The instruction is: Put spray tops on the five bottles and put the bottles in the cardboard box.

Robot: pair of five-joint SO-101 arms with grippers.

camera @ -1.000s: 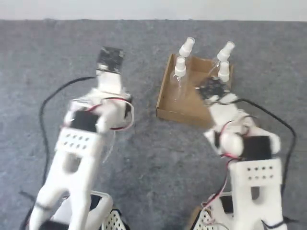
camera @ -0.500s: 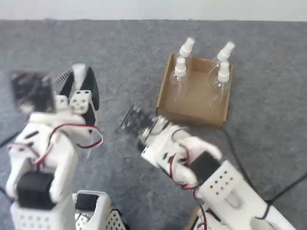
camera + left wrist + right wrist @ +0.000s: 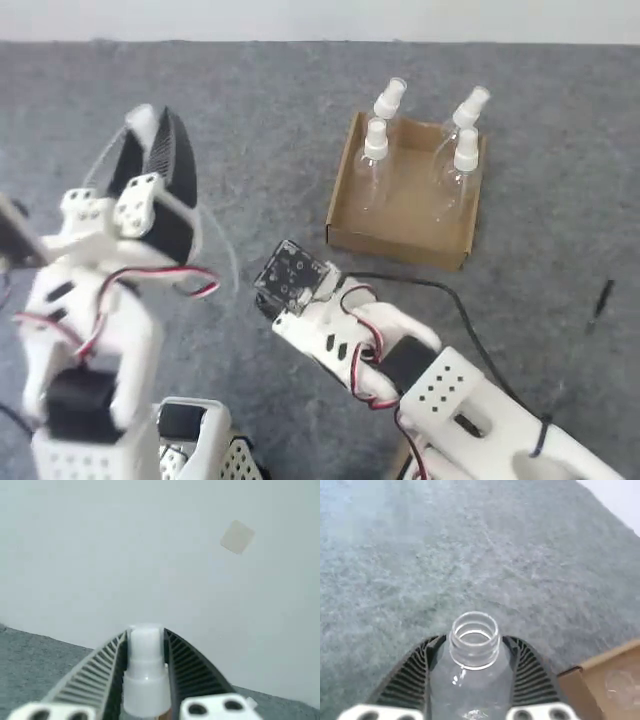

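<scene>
**Q:** Log check. What did each pincer have?

**A:** I recorded the left pincer (image 3: 145, 636) clamped on a white spray top (image 3: 145, 680), gripped from both sides. The top stood upright in the grip, and the pincer was aimed at the pale wall (image 3: 150, 555). The right pincer (image 3: 474, 641) was closed around a clear bottle (image 3: 472, 685) just below the neck. The neck was open, with no top on it, and the mouth pointed out past the fingertips.

**Q:** Where was the cardboard box relative to them?

**A:** The cardboard box (image 3: 390, 243) sat near the right pincer, a little ahead of it and off to one side; one corner came close beside that pincer. Four capped bottles (image 3: 375, 165) stood upright inside, two by two. From the left pincer the box lay well apart, across the grey bench (image 3: 300, 110) on its right.

**Q:** And the two pincers relative to each other?

**A:** Apart, not touching. I saw the spray top off to the side of the open bottle, not above it. I could not tell from my views how high the bottle sat off the bench.

**Q:** Anything else down there?

**A:** Only the dark end of a cable tie, well apart from both pincers, sticking out from the right arm.
</scene>
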